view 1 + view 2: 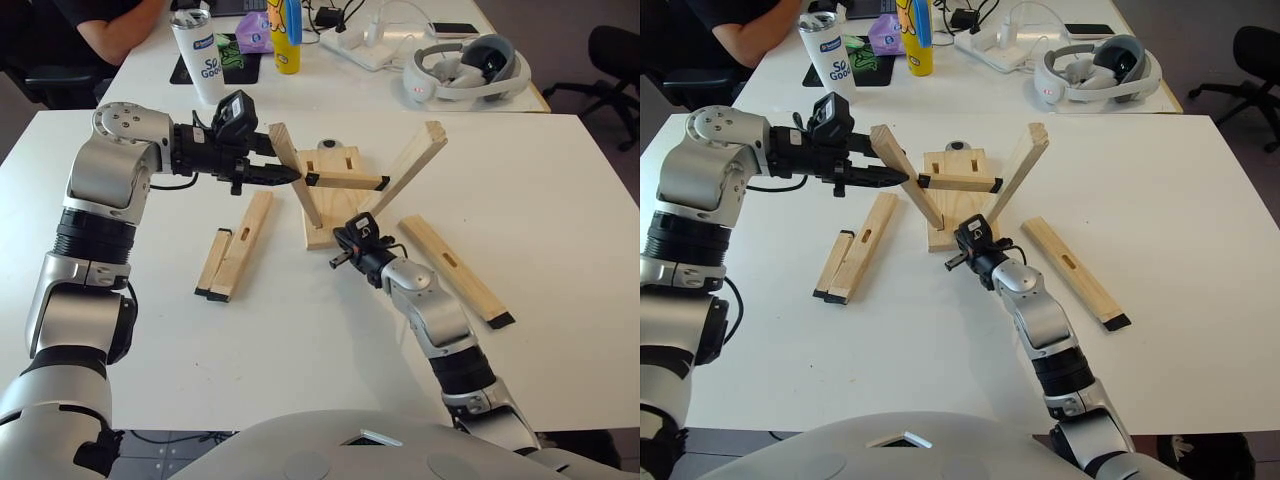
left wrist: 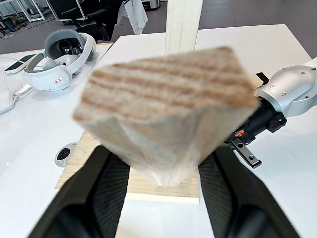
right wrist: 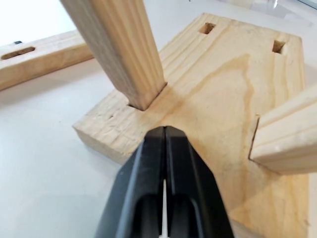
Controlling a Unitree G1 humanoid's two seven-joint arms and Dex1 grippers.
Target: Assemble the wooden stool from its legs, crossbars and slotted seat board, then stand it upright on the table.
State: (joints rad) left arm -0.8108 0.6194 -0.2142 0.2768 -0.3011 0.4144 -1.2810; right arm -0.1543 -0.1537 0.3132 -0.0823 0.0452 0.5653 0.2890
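The slotted seat board (image 1: 334,160) lies flat mid-table. Two legs stand splayed in its near slots, joined by a crossbar (image 1: 347,181). My left gripper (image 1: 292,176) is shut on the left leg (image 1: 285,150) just below its top; that leg's end grain (image 2: 163,109) sits between the dark fingers (image 2: 106,188). The right leg (image 1: 415,160) leans the other way, untouched. My right gripper (image 1: 340,243) is shut, its tip (image 3: 164,130) against the board's near edge (image 3: 114,144) by the left leg's slot. Two far slots (image 3: 208,28) are bare.
Two loose wooden pieces (image 1: 245,240) lie side by side left of the board, and one slotted leg (image 1: 455,268) lies to its right. A tumbler (image 1: 197,55), yellow bottle (image 1: 288,35) and headset (image 1: 465,70) stand on the far table.
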